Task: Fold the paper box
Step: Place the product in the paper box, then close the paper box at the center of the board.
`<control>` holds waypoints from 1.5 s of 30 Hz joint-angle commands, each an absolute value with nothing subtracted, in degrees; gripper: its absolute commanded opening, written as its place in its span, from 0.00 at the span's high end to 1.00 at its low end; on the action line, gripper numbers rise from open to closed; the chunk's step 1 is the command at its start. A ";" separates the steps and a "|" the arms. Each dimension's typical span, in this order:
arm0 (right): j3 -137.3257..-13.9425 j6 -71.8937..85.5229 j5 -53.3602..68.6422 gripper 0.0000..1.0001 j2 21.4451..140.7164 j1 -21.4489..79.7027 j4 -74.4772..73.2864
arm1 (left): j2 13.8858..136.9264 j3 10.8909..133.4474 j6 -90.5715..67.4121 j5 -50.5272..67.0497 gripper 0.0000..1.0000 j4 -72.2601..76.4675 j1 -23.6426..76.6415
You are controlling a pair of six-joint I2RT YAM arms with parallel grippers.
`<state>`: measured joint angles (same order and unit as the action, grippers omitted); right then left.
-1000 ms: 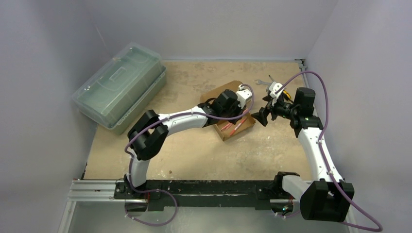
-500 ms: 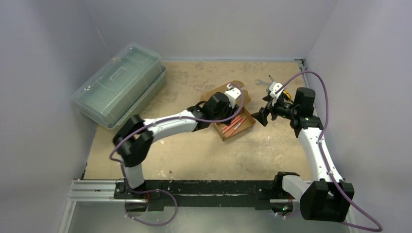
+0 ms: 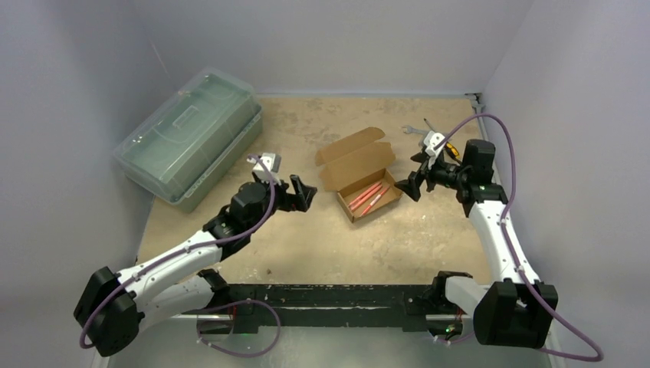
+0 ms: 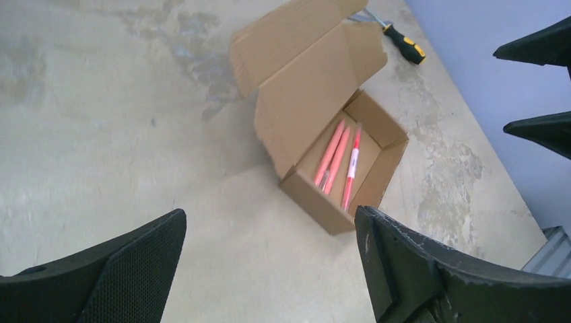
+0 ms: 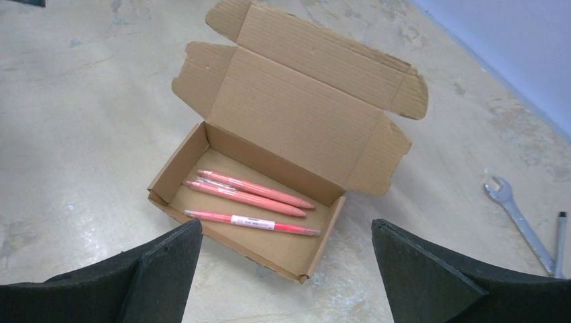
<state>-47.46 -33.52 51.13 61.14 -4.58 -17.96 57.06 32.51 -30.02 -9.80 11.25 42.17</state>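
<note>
On the table (image 3: 306, 238), paper box (image 3: 359, 175) lies diagonally; lid (image 3: 349, 149) open rearward.

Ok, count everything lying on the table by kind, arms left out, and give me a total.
Paper box: 1
Pink pens, inside the box: 3
Wrench: 1
Screwdriver: 1
Green plastic case: 1
Total: 7
</note>
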 commanded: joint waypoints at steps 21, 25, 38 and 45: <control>-65.59 -29.36 59.28 0.01 86.37 -4.92 -23.27 | 83.56 33.14 -46.01 1.35 0.22 42.00 33.31; -63.67 -30.19 60.08 0.01 84.76 -5.21 -22.63 | 88.97 35.46 -47.36 4.85 0.29 46.10 33.04; -63.28 -32.32 62.12 0.01 85.04 -5.41 -24.94 | 98.95 39.85 -47.62 6.37 0.65 47.70 33.04; -63.19 -32.70 62.60 0.01 84.58 -5.71 -25.47 | 96.90 41.13 -42.70 6.05 1.00 42.13 32.94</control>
<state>-63.35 -31.70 60.25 86.26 -5.32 -24.93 99.20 38.94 -46.92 5.78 43.83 33.28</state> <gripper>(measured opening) 0.987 0.029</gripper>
